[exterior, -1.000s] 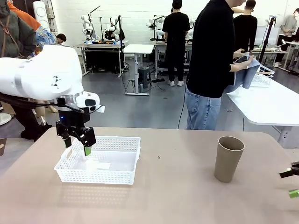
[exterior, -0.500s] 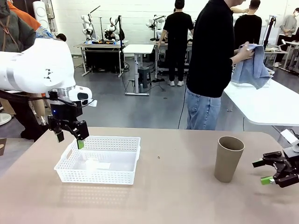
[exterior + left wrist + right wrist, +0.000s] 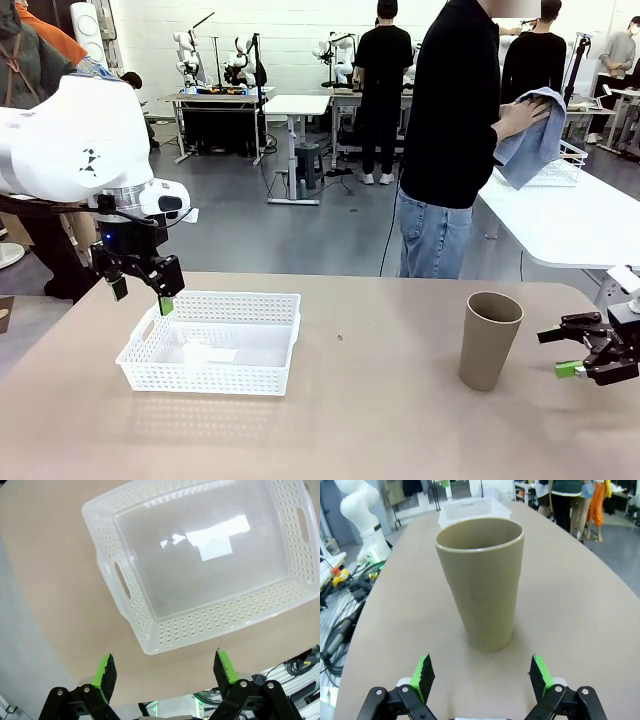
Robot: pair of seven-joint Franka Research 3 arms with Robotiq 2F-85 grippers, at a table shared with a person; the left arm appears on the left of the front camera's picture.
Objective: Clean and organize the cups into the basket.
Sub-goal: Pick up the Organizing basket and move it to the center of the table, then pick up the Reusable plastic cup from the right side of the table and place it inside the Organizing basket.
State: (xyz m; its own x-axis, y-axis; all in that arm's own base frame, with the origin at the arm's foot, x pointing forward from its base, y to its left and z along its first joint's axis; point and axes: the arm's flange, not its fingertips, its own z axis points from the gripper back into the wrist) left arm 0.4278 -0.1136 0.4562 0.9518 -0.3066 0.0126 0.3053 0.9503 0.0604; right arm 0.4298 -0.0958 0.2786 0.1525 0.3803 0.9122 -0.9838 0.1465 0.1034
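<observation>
Right wrist view: approach step. The right end effector (image 3: 482, 672), spread apart, faces the upright cup (image 3: 481, 590) at 12 o'clock; next, advance and close.

The basket (image 3: 205, 375) sits left on the table (image 3: 370, 420), the cup (image 3: 489, 340) stands right, well apart. The left gripper (image 3: 142, 298) is above the basket's near-left corner; the right gripper (image 3: 556, 353) is just right of the cup.

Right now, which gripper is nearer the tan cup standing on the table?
Right. The right gripper, open, sits just beside the cup, level with its lower half and not touching it. The left gripper, open, hovers above the left end of the basket, far from the cup.
</observation>
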